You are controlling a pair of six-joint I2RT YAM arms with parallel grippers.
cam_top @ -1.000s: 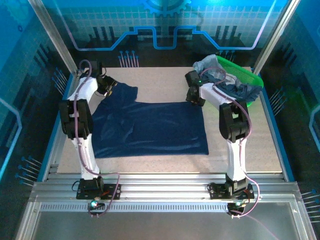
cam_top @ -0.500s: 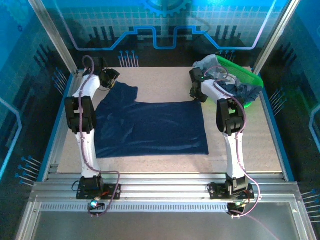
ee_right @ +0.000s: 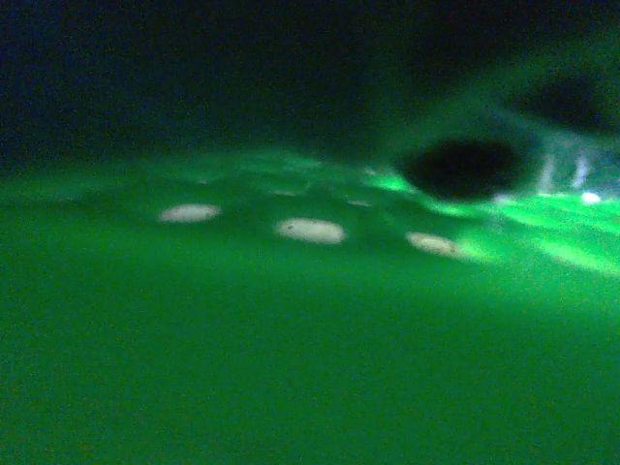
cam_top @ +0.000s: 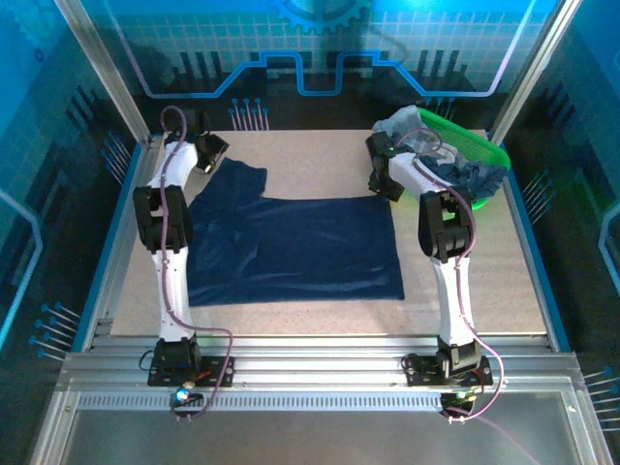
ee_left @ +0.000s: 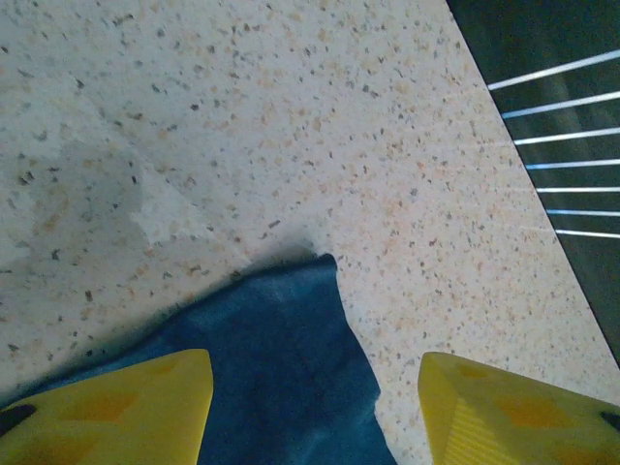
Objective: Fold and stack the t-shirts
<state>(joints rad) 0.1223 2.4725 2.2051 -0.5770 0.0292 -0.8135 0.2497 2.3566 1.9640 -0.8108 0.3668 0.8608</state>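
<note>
A dark navy t-shirt lies spread flat on the speckled table. Its sleeve points toward the far left. My left gripper hovers at that sleeve's far end. In the left wrist view the yellow fingers of the left gripper stand open, with the sleeve corner lying loose between them on the table. My right gripper is at the shirt's far right corner, against the green basket. Its fingers are hidden, and the right wrist view is a blur of green basket wall. More t-shirts are heaped in the basket.
The bright green basket stands at the far right of the table, with cloth hanging over its rim. A blue raised edge and metal posts frame the table. Bare tabletop lies beyond the shirt and to its right.
The left arm has stretched farther toward the far left corner, and its jaws now stand wider over the sleeve tip. The right gripper has shifted slightly back toward the basket.
</note>
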